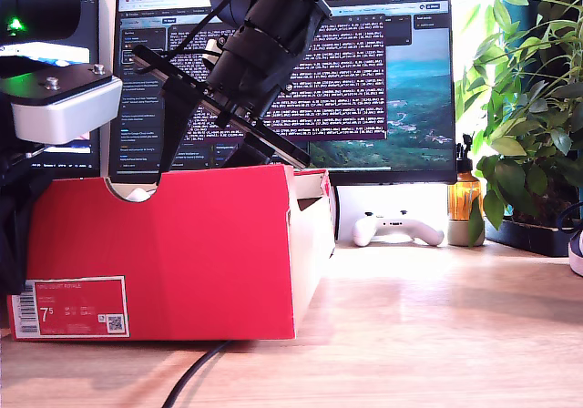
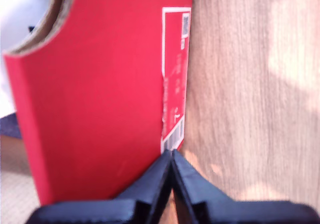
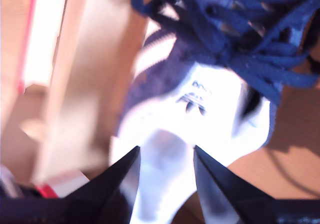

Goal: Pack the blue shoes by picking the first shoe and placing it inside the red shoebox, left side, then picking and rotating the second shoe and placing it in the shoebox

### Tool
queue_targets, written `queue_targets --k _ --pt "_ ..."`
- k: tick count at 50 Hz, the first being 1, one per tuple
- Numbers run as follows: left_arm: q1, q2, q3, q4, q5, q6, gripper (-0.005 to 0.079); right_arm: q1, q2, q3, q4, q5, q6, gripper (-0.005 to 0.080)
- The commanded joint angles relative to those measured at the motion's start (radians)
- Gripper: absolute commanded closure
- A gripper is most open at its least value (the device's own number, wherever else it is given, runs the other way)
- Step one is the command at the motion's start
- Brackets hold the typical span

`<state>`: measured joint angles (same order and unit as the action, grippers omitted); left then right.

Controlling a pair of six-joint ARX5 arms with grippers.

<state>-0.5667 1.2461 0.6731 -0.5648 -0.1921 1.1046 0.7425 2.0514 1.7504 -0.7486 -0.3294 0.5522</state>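
Observation:
The red shoebox (image 1: 182, 244) stands at the exterior view's left, with its white "7.5" label (image 1: 68, 308) facing the camera. A black arm (image 1: 264, 44) reaches down into it from above, and its jaws are hidden behind the box wall. In the second wrist view my second gripper (image 3: 165, 169) is shut on the white tongue of a blue shoe (image 3: 210, 99), whose dark laces (image 3: 240, 29) lie beyond, beside the box's brown inner wall (image 3: 85, 84). My first gripper (image 2: 171, 156) is shut and empty, outside the shoebox (image 2: 100, 84) near its label (image 2: 175, 74).
A monitor (image 1: 282, 80) stands behind the box. A white game controller (image 1: 396, 228), an amber bottle (image 1: 465, 198) and a leafy plant (image 1: 528, 107) sit at the exterior view's right. A black cable (image 1: 196, 376) runs under the box front. Bare wooden table (image 1: 437, 335) lies before them.

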Motion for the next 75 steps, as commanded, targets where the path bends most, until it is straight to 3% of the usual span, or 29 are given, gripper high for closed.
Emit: queue_targets --k 1,17,26,75 --pt "0.006 0.016 -0.009 0.016 0.0 0.005 0.0761 0.006 0.019 0.004 -0.019 0.0 -0.023 0.0433" --pt "0.006 0.016 -0.009 0.022 0.0 0.005 0.0762 -0.013 0.019 0.012 -0.133 0.038 -0.092 0.0424" --pt "0.006 0.016 -0.009 0.028 0.0 0.005 0.0761 0.005 0.019 0.012 -0.117 0.108 -0.107 0.0424" --pt "0.006 0.016 -0.009 0.042 -0.019 0.006 0.0762 0.039 0.093 0.011 -0.065 0.074 -0.042 0.0426"
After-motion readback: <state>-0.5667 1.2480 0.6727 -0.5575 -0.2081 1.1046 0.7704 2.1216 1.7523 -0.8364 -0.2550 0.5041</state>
